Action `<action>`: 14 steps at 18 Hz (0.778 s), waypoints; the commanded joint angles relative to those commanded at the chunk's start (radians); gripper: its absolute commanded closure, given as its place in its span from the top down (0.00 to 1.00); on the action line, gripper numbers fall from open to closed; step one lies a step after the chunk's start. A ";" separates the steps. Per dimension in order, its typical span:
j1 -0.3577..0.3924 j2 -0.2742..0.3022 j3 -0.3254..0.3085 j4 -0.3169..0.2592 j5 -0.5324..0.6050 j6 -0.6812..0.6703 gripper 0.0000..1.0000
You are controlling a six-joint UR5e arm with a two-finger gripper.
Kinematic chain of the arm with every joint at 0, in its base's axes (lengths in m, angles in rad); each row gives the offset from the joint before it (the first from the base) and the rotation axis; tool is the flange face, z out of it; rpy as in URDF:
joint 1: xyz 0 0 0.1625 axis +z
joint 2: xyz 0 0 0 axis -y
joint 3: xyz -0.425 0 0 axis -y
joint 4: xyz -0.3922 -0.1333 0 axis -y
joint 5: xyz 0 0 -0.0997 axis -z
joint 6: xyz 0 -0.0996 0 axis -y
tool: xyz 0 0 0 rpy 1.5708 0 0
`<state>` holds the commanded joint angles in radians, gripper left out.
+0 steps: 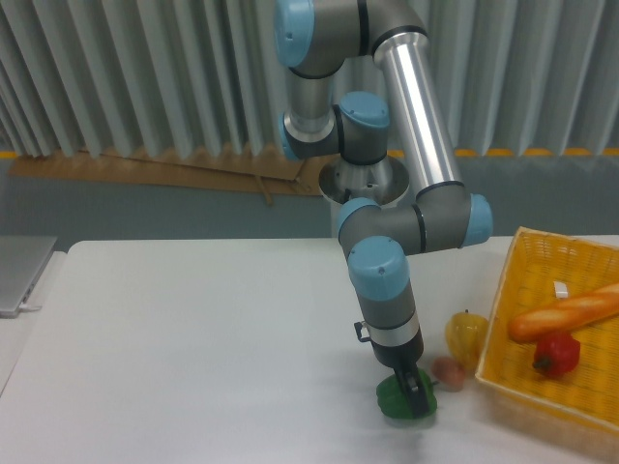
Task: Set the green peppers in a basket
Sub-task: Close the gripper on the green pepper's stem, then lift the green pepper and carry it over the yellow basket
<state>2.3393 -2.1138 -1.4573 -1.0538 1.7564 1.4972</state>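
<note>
A yellow pepper (466, 333), baguette (564, 315), red pepper (556, 354) and laptop (21, 271) are visible.

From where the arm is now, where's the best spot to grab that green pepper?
Probably across its rounded body, coming straight down from above. The green pepper sits low on the table with open space on its left, and the gripper is already down over its top. Its wide sides likely give the fingers more hold than a small stem, which I cannot make out here.

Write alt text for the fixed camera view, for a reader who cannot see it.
A robot arm's hand reaches down onto a green pepper on a white table. To its right lie a yellow pepper and a yellow basket holding a red pepper and a bread loaf.
</note>
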 joint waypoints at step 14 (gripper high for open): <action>0.005 0.049 -0.037 -0.008 0.020 0.000 0.44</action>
<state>2.3439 -2.0649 -1.4940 -1.0615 1.7763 1.4972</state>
